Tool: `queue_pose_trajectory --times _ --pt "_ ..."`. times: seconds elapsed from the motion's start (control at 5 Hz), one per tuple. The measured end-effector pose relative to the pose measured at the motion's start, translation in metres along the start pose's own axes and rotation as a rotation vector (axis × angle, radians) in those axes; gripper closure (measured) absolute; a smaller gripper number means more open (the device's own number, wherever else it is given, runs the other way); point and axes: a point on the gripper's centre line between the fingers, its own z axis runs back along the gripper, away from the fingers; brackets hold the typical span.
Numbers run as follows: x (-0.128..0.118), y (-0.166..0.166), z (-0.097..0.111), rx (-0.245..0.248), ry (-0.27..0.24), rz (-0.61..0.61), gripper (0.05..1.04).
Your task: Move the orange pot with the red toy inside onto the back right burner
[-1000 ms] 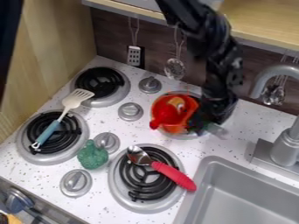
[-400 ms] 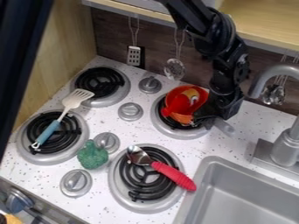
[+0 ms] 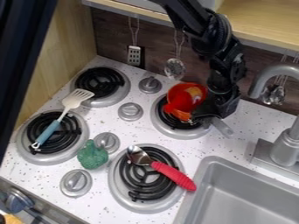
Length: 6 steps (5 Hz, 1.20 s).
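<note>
Lying across the left burner (image 3: pixel 70 136) with black coils, a slotted off-white turner with a blue handle (image 3: pixel 50 129) points its head toward the upper left burner (image 3: pixel 100 83). A bumpy green toy broccoli (image 3: pixel 93 156) sits on the speckled white counter (image 3: pixel 35 175), just beside a round grey knob (image 3: pixel 107 142). Right of it, a metal spoon with a ribbed red handle (image 3: pixel 173 175) rests over the lower burner (image 3: pixel 133 181). Farther up, a glossy orange-red plastic bowl (image 3: pixel 178 99) leans over the upper right burner (image 3: pixel 166 126), a small yellow and red piece (image 3: pixel 192 92) inside. The black two-finger gripper (image 3: pixel 199 119) is clamped on the bowl's lower right edge. Rightmost are a grey faucet (image 3: pixel 286 146) and a grey sink (image 3: pixel 245 197).
</note>
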Motion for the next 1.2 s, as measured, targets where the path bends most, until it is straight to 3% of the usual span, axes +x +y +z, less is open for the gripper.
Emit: queue_pose_trajectory --times 0.2,0.4,0.8,1.2 --pt "0.000 -0.014 -0.007 -0.022 -0.010 0.096 0.098" --pt "0.003 -0.024 0.001 -0.010 -0.020 0.252 0.087" --pt "0.011 -0.013 0.030 0.085 -0.099 0.374 0.086" --pt "-0.004 -0.039 0.036 0.125 -0.128 0.652 0.086"
